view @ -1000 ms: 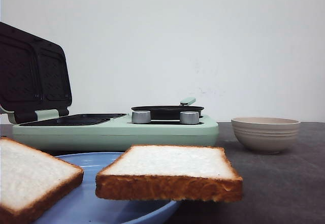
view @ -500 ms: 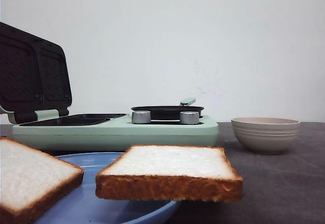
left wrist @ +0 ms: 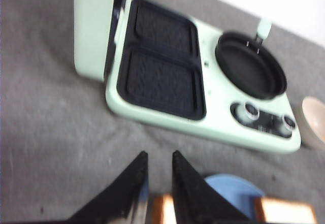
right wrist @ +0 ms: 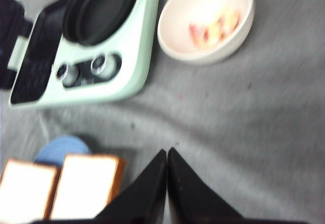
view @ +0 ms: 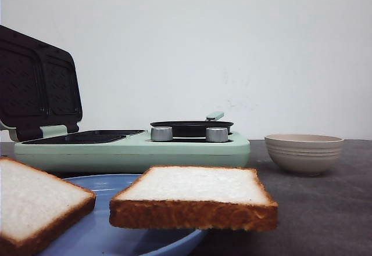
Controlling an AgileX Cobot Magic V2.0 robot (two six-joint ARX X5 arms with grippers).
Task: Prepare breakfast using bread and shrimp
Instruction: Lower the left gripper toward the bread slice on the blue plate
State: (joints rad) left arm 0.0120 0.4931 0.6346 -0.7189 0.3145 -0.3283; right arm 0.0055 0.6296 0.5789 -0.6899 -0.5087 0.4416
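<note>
The bread, two thick square white slices with golden-brown crusts, is lying side by side on a round blue plate at the near edge of the grey worktop, and neither slice is being touched. The left gripper is hanging above the worktop with its black jaws slightly apart and empty; just past their tips one slice's crust is showing beside the blue plate, so this arm seems to be lining up over the bread for a first pick. The right gripper is hovering with its jaws pressed together, holding nothing, with the two slices off to one side of it. Farther out, the mint-green breakfast maker is standing with its dark-lined lid tilted up, leaving the two ribbed black plates exposed, probably so the slices can be dropped straight in. The small round black pan is sitting on the machine's other end behind two silver knobs. Beyond the machine's pan end, a beige ribbed bowl is waiting near it on the worktop; blurred pinkish pieces in it are likely the shrimp, kept within the right arm's reach of the pan.
</note>
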